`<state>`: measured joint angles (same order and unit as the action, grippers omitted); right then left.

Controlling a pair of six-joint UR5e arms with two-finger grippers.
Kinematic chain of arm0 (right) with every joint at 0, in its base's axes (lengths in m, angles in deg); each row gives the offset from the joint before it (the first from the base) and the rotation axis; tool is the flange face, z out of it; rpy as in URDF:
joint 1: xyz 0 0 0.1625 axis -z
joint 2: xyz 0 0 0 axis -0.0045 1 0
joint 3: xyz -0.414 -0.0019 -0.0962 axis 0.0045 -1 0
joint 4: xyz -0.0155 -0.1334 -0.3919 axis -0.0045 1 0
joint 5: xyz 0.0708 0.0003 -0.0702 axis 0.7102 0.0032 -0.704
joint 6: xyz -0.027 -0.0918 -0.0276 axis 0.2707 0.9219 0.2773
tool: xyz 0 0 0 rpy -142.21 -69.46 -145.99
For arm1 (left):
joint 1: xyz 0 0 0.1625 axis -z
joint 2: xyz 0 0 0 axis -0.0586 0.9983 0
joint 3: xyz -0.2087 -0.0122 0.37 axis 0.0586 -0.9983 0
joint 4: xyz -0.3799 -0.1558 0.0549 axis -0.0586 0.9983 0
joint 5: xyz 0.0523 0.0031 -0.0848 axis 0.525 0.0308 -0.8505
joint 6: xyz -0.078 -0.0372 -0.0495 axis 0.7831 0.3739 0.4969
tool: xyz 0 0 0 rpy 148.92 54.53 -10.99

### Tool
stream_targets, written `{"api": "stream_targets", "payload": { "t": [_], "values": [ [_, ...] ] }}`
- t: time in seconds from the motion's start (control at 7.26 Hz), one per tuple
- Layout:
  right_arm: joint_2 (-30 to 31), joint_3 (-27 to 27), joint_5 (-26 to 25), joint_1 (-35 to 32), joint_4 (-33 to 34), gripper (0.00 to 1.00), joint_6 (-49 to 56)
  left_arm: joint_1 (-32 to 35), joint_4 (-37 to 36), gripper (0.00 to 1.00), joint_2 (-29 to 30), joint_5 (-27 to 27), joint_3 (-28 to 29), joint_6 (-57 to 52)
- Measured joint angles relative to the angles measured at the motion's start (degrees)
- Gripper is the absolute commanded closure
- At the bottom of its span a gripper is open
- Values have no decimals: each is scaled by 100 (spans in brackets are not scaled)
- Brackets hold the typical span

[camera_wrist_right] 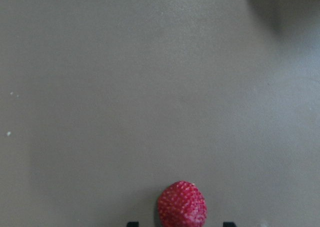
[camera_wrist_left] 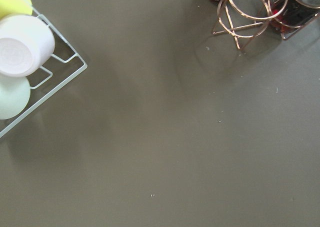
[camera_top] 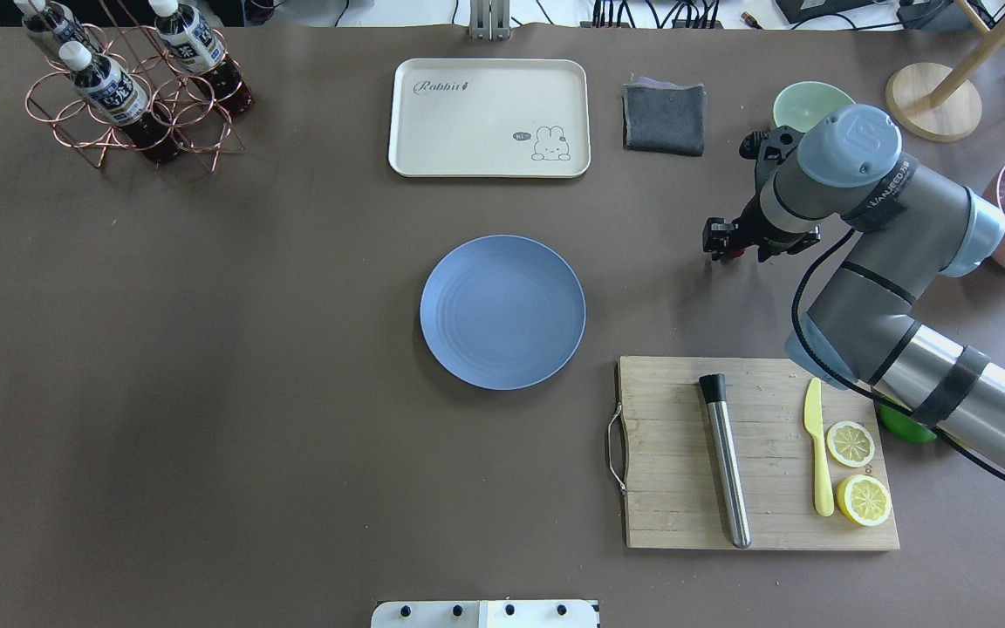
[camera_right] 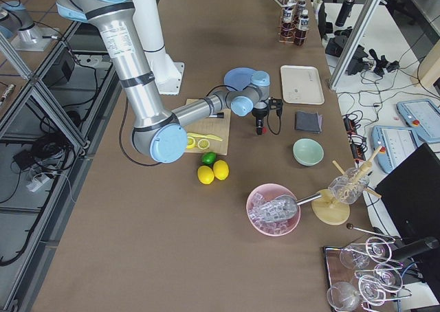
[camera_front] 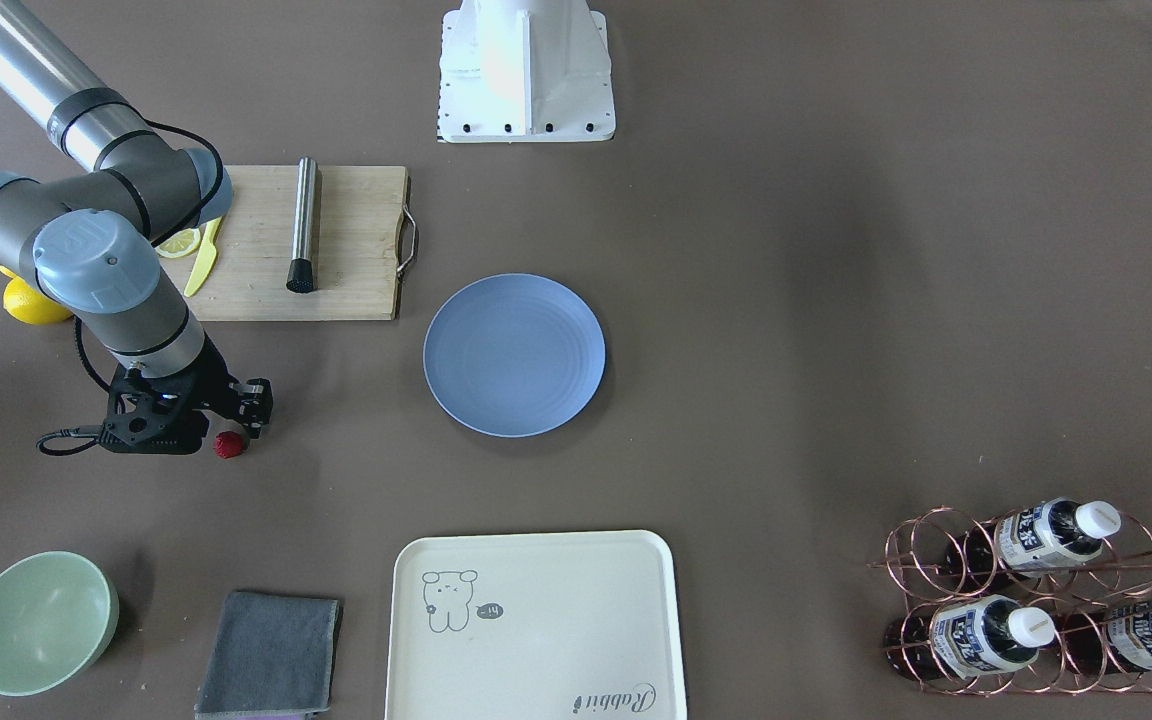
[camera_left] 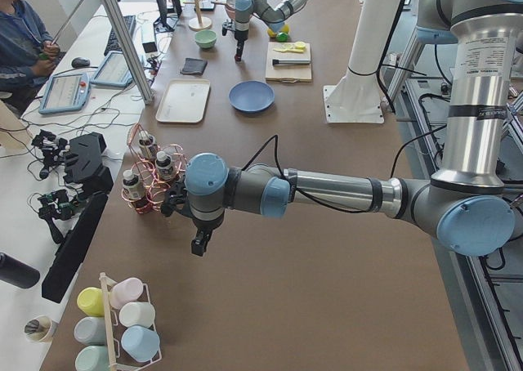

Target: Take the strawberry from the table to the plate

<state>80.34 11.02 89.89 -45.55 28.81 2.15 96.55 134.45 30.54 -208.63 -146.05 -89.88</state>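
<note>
Strawberry [camera_front: 229, 445] is lying on table [camera_front: 786, 300], well apart from plate [camera_front: 514, 355]. Right gripper [camera_top: 725, 249] is hovering over it, jaws spread. Closing off-centre may be rolling or squashing it. Left gripper [camera_left: 198, 242]: empty; open or closed, I cannot tell.

The right tool [camera_top: 727, 248] is covering most of the strawberry [camera_top: 734, 255] from overhead; the wrist view is cropping it at 6 o'clock. The right arm [camera_top: 886, 288] is hiding most of the lime [camera_top: 904, 426]. The left tool [camera_left: 198, 244] is showing too small to judge its jaws.

Brown table [camera_front: 836, 300], strawberry [camera_front: 229, 445], blue plate [camera_front: 514, 355], cutting board [camera_front: 356, 240]
</note>
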Motion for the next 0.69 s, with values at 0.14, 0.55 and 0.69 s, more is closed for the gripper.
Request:
{"api": "stream_targets", "payload": {
  "t": [0.14, 0.55, 0.69],
  "values": [
    [-4, -4, -1, 17, 0, 43, 11, 28, 1, 2, -39, 12, 23, -23],
    [2, -7, -2, 3, 1, 43, 64, 41, 11, 2, -68, 19, 45, -129],
    [-2, -15, 0, -38, 5, 43, 75, 41, 13, 2, -71, 19, 47, -177]
  ]
}}
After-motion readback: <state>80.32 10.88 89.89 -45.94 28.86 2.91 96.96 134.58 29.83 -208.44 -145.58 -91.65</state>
